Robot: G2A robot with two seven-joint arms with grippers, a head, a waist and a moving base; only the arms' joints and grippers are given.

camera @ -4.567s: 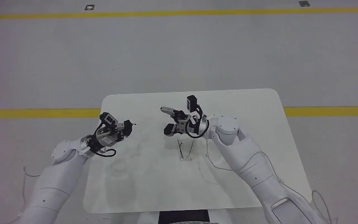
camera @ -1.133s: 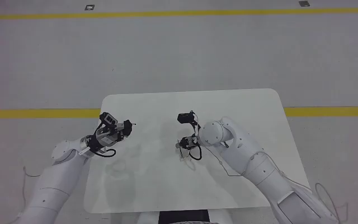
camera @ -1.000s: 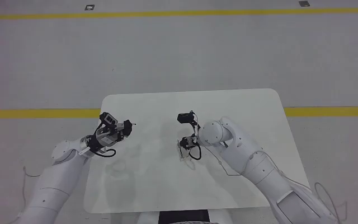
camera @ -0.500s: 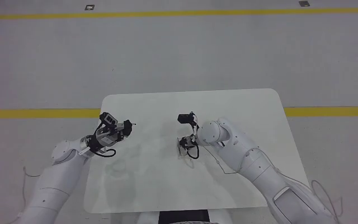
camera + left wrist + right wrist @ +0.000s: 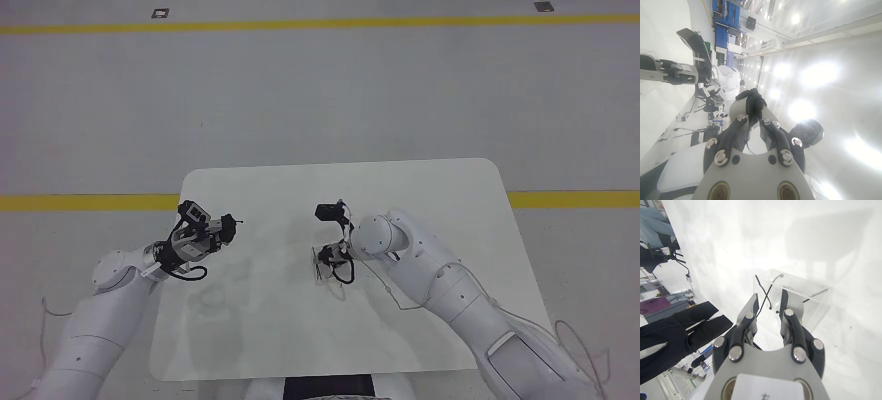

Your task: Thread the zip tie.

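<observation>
The right gripper (image 5: 769,304) stood open, nothing between its two metal fingers (image 5: 753,306), each faced with a ribbed black pad. Right at the fingertips sat one clear box (image 5: 806,298), square-cornered, with thin glassy walls. The zip ties (image 5: 764,292) lay inside it: slim black plastic strips, each ending in a small blocky head. Two crossed each other in an X directly in line with the gap between the fingers, and a third (image 5: 816,293) lay apart from them towards the box's far wall. A further head showed near one fingertip, so there may have been four; the clear walls made the count uncertain. A white label on this gripper's base carried a dark mark too cut off to read.

The left gripper (image 5: 753,106) was closed, its grey fingers pressed together on a black strip (image 5: 753,92) whose crumpled, floppy end stuck out past the tips. This gripper was well apart from the box, off to the left.

Both worked over one table (image 5: 450,190), smooth, white and round-cornered.
</observation>
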